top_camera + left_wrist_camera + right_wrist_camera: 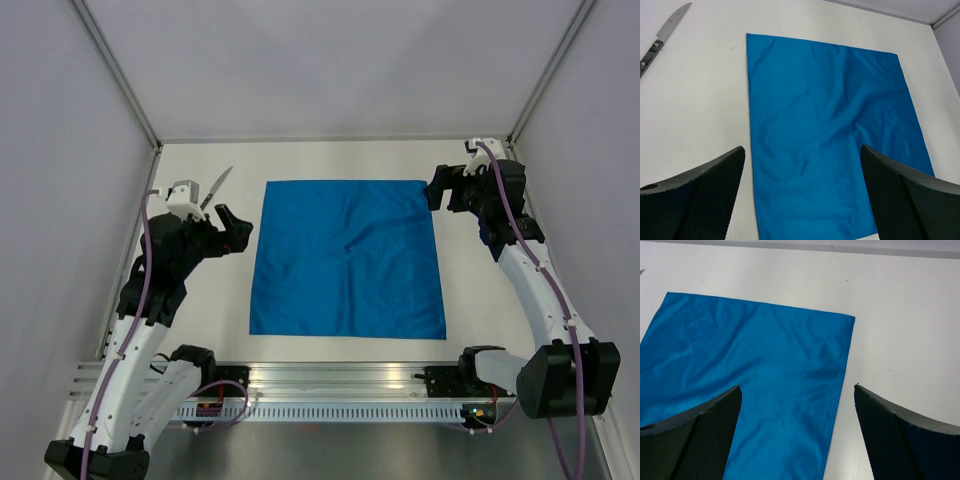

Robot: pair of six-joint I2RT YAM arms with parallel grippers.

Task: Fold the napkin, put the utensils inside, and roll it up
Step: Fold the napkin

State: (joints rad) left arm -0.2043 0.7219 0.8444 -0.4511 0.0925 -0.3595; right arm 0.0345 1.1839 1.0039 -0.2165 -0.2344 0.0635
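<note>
**Blue napkin lies flat, both hands open and empty**

The blue napkin [347,258] is spread out unfolded in the middle of the white table [470,300], with a few soft wrinkles running across its right half. All four edges lie flat.

The left hand [236,228] sits just off the napkin's left edge. Its two dark fingers [710,190] are spread wide with nothing between them. The right hand [445,187] is by the napkin's far right corner, its fingers [895,435] just as wide apart and gripping nothing.

A table knife [662,37] with a silvery blade and a dark handle lies on the bare table to the left of the napkin, near the far left corner. It is well apart from the cloth, its tip pointing away from the arms. From above, the left arm hides the end of its handle.
</note>
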